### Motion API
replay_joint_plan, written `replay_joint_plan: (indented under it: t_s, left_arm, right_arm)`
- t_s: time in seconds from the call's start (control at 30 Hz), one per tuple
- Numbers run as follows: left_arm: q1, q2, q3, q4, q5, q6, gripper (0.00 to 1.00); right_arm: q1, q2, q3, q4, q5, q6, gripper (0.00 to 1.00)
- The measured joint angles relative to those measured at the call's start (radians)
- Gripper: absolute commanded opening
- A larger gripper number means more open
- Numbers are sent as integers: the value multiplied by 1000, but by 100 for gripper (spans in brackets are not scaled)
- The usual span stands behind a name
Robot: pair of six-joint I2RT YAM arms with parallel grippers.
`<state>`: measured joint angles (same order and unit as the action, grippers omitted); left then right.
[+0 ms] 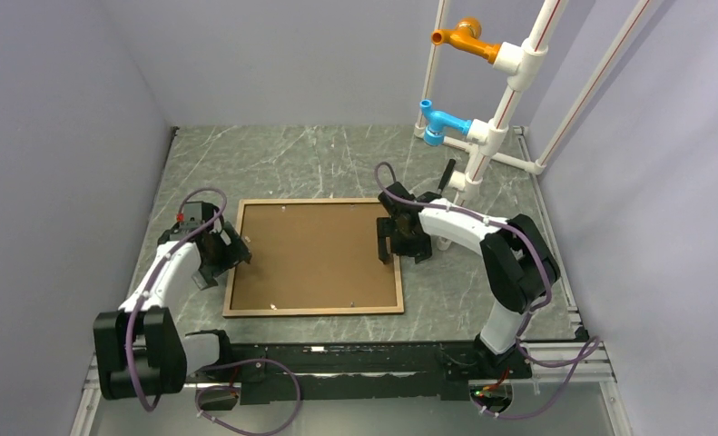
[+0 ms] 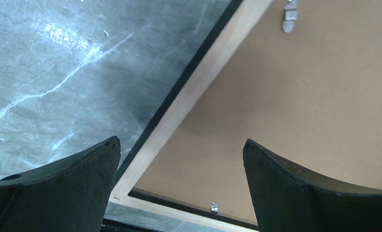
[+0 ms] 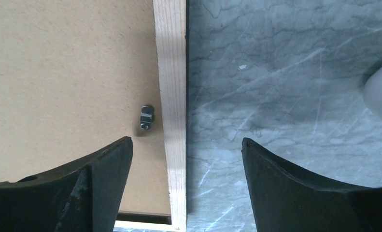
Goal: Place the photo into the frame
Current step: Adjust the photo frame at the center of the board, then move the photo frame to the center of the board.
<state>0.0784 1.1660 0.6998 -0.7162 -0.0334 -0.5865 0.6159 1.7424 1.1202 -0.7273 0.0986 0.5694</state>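
Note:
The frame (image 1: 314, 311) lies back side up in the middle of the table, with a solid brown backing board (image 1: 314, 254) sitting inside its light wood rails. The photo is not visible in any view. My left gripper (image 1: 231, 252) is open and empty over the frame's left rail (image 2: 193, 92), near the front left corner. My right gripper (image 1: 393, 241) is open and empty, straddling the right rail (image 3: 172, 72). Small metal clips (image 3: 147, 117) sit on the board (image 3: 68, 72) beside the rails; another clip (image 2: 290, 19) and the board (image 2: 295, 96) show in the left wrist view.
A white pipe rack (image 1: 491, 136) with an orange fitting (image 1: 464, 36) and a blue fitting (image 1: 441, 123) stands at the back right, close behind my right arm. Grey walls close in the left, back and right. Marble tabletop (image 1: 319, 163) shows behind the frame.

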Motion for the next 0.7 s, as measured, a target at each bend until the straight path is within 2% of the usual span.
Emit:
replay_joint_plan:
  t_s: [0.17,0.27,0.43,0.53,0.7]
  left_arm:
    - [27,123,-12,55,34,4,99]
    - [29,175,-19,85,74,15,92]
    - [31,137,-55,140,132,26,82]
    - [24,67,-111,185,145,19,80]
    - [-57,-59,-196,233,125,-31,76]
  right_arm:
    - [-29,0,0,39,-94,1,86]
    - [-32,2,0,58,-145,8,85]
    - [-32,4,-3,81,-212,18,83]
    - [-32,3,-25,97,-233,24,83]
    - [-38,-42,-103,104,-230,30,82]
